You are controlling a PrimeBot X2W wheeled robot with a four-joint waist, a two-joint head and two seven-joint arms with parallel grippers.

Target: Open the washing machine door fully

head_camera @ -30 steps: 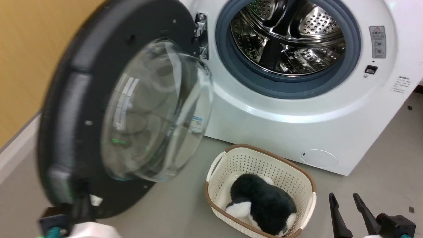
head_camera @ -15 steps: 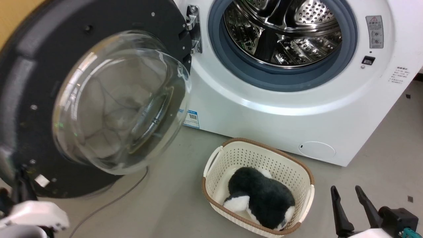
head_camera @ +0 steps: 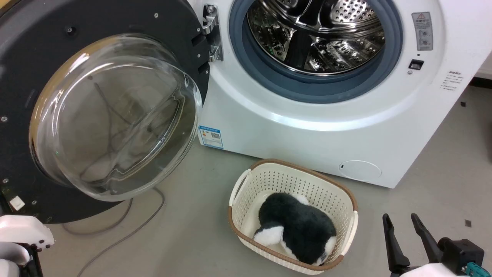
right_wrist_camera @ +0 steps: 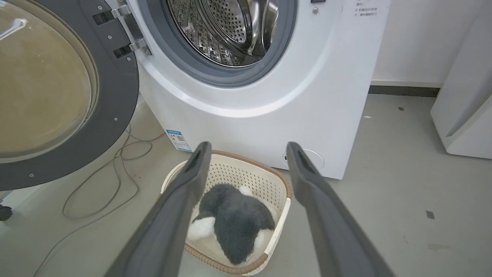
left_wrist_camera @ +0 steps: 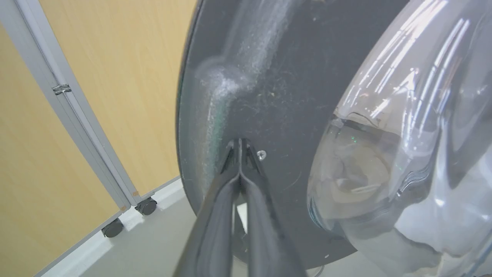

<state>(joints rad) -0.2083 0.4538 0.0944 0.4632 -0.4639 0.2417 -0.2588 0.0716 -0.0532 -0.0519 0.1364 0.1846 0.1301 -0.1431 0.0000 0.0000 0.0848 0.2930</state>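
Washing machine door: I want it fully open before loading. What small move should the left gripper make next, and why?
Probably nudge the washing machine door slightly farther toward the yellow panel: the shut left gripper has its tips on the door's dark inner face, and a gap shows behind the door.

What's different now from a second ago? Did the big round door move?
Yes. The washing machine door swung wider, away from the drum toward the robot's left, uncovering the blue label on the washing machine. The left gripper, fingers shut, went along at its rim. The head camera shifted too. The basket with the plush toy and the open right gripper stayed put.
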